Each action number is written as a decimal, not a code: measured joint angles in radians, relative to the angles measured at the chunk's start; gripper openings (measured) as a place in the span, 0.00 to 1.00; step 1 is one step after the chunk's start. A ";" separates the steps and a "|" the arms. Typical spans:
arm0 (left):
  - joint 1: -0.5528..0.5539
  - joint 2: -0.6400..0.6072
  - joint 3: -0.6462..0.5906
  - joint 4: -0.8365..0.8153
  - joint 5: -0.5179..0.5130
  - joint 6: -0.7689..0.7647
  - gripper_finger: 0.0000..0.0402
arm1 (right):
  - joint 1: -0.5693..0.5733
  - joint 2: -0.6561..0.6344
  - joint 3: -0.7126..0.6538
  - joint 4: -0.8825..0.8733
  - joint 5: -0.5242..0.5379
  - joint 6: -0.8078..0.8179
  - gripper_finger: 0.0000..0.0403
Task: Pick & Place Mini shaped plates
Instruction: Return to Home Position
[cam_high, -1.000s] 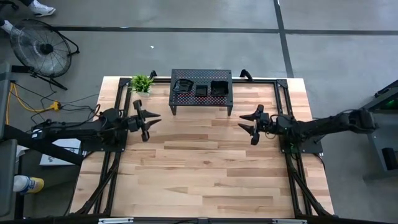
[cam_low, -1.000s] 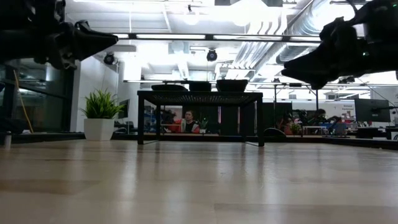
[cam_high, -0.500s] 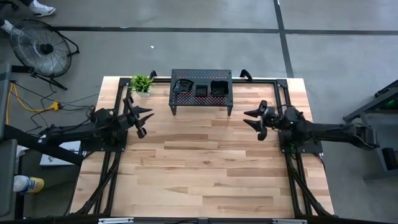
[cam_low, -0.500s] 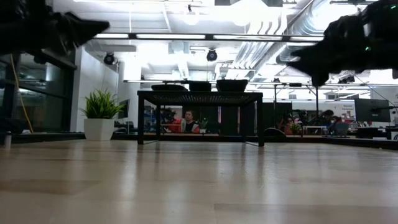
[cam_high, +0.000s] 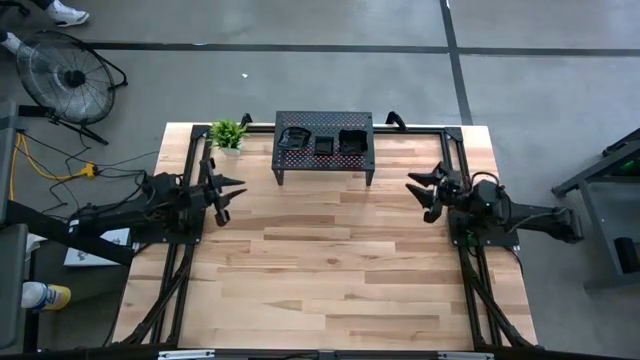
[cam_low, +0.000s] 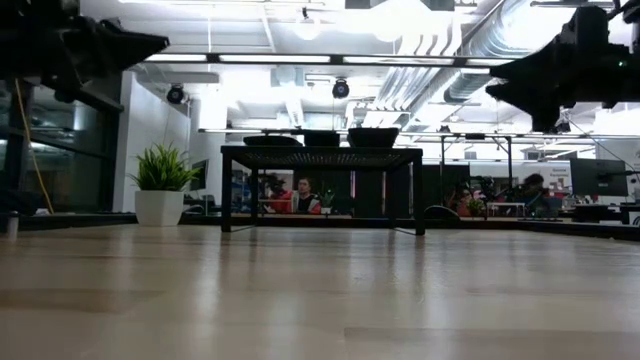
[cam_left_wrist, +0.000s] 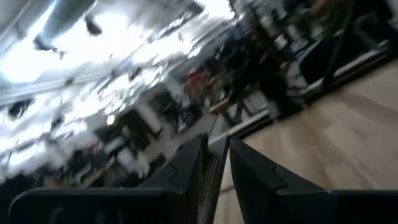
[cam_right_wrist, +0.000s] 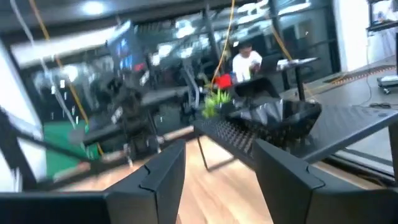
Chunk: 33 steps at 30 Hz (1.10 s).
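Three mini shaped plates, glossy black, rest on top of the black perforated stand (cam_high: 323, 165) at the table's far edge: one on the left (cam_high: 294, 137), a small one in the middle (cam_high: 324, 146) and one on the right (cam_high: 352, 141). My left gripper (cam_high: 226, 195) hovers over the table's left side, left of the stand. Its fingers (cam_left_wrist: 186, 171) are open by a narrow gap with nothing between them. My right gripper (cam_high: 426, 191) hovers over the right side, partly open and empty. In the right wrist view it points toward the stand (cam_right_wrist: 249, 134) and a plate (cam_right_wrist: 283, 115).
A small potted plant (cam_high: 228, 133) stands at the far left beside the stand. Black frame rails (cam_high: 190, 250) run along both side edges of the table. The wooden top (cam_high: 320, 270) between the arms and toward the near edge is bare. People sit in the room beyond (cam_low: 303, 192).
Both arms have drawn back from the table's middle and risen a little. The left gripper went toward the left edge and the right gripper toward the right edge. The right gripper has also rolled somewhat. The plates have kept still on the stand.
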 joint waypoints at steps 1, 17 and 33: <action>0.000 0.001 0.001 -0.013 -0.028 -0.013 0.20 | 0.005 -0.013 0.000 0.011 0.025 0.013 0.45; 0.000 0.000 0.002 -0.311 -0.020 -0.151 0.20 | 0.013 0.001 0.000 0.024 0.021 0.123 0.45; 0.000 0.001 0.007 -0.387 -0.015 -0.145 0.20 | 0.013 0.001 0.000 0.024 0.019 0.078 0.45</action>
